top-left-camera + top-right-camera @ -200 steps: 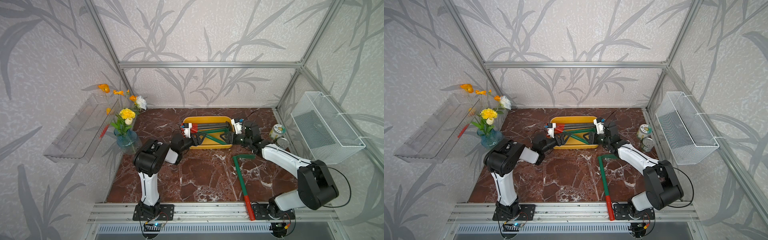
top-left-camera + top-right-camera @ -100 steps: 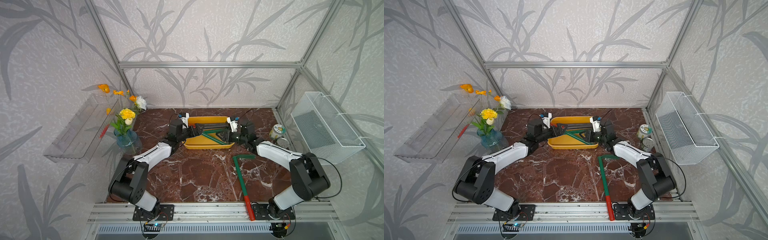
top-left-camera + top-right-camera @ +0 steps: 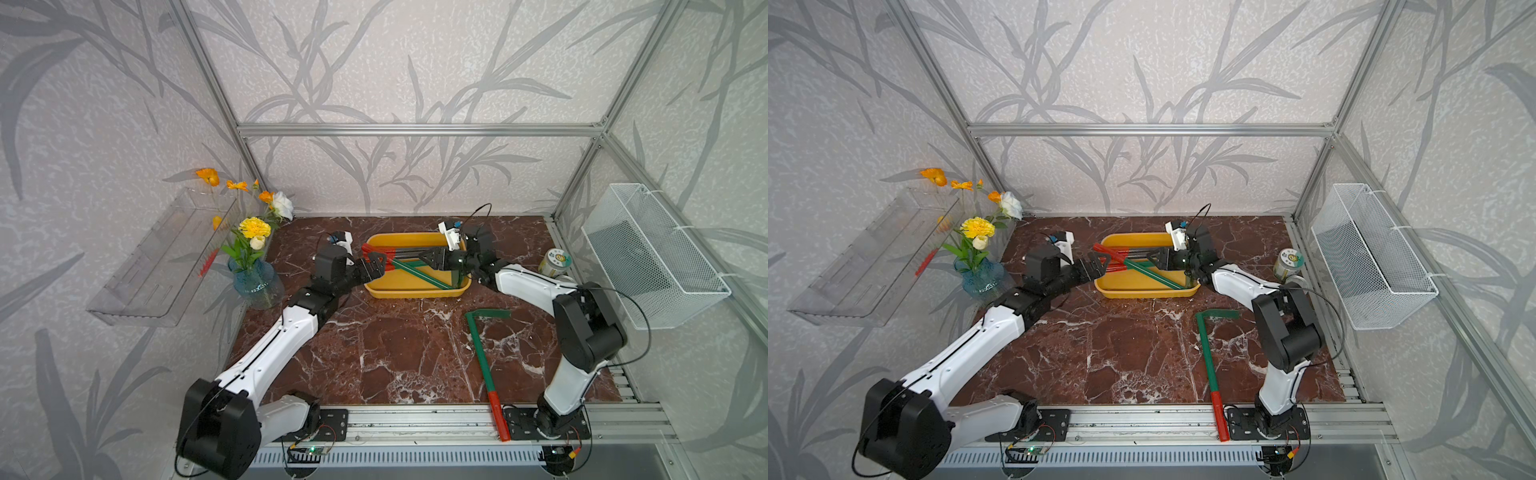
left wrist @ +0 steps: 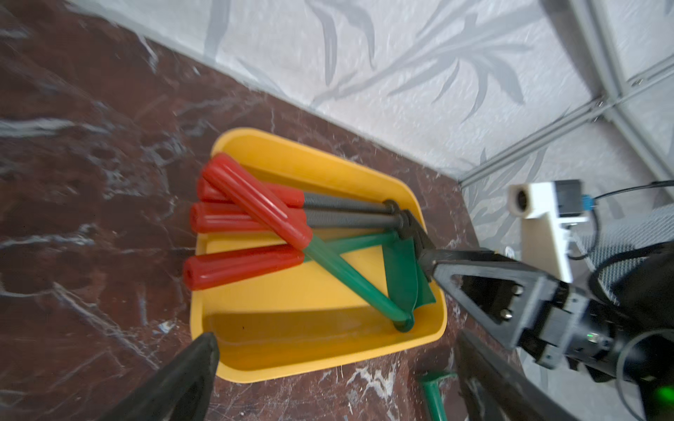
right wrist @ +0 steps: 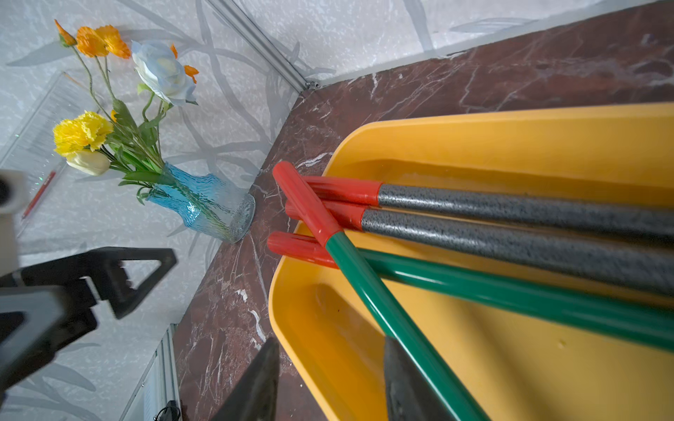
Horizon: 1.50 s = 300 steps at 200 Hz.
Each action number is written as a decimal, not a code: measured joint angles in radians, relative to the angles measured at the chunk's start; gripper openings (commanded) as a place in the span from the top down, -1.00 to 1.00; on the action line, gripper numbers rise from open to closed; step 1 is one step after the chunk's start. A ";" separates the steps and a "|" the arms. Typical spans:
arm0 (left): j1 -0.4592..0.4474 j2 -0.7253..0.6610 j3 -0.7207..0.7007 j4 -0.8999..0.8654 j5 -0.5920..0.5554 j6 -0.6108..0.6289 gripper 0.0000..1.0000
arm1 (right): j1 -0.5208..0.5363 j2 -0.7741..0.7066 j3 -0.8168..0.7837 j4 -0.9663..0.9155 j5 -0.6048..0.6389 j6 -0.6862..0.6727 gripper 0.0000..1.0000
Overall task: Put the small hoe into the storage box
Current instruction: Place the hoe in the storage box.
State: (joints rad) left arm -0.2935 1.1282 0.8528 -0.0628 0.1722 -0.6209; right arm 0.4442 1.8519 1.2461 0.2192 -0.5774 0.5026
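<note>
Left end effector (image 3: pixel 380 264) stands wide apart, empty; right end effector (image 3: pixel 428 255) half apart, gripping nothing evident. Small hoe (image 4: pixel 328 258) in storage box (image 4: pixel 291 364) appears light, rigid, slick-shafted; take the red handle (image 4: pixel 255 202).

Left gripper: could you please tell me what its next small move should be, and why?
Probably draw the left gripper straight back, away from the tray. Its jaws stand wide open with nothing between them, and the small hoe already lies slantwise in the tray, its red grip resting on the other tools. Backing off level should avoid nudging that grip.
</note>
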 measured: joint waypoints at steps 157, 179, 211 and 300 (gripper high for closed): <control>0.159 -0.109 -0.109 -0.127 0.020 -0.007 -0.98 | 0.151 0.536 0.799 -0.478 -0.008 -0.299 0.09; 0.164 -0.108 -0.122 -0.127 0.028 -0.007 -0.98 | 0.164 0.536 0.798 -0.488 -0.016 -0.313 0.08; 0.170 -0.103 -0.127 -0.113 0.040 -0.007 -0.98 | 0.165 0.535 0.779 -0.481 -0.053 -0.314 0.09; 0.176 -0.108 -0.143 -0.100 0.058 -0.007 -0.98 | 0.169 0.435 0.549 -0.350 -0.135 -0.327 0.08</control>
State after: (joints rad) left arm -0.1173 1.0203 0.7094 -0.1627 0.2302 -0.6281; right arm 0.6136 2.2868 1.7954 -0.1307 -0.7124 0.1757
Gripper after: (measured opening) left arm 0.990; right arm 0.459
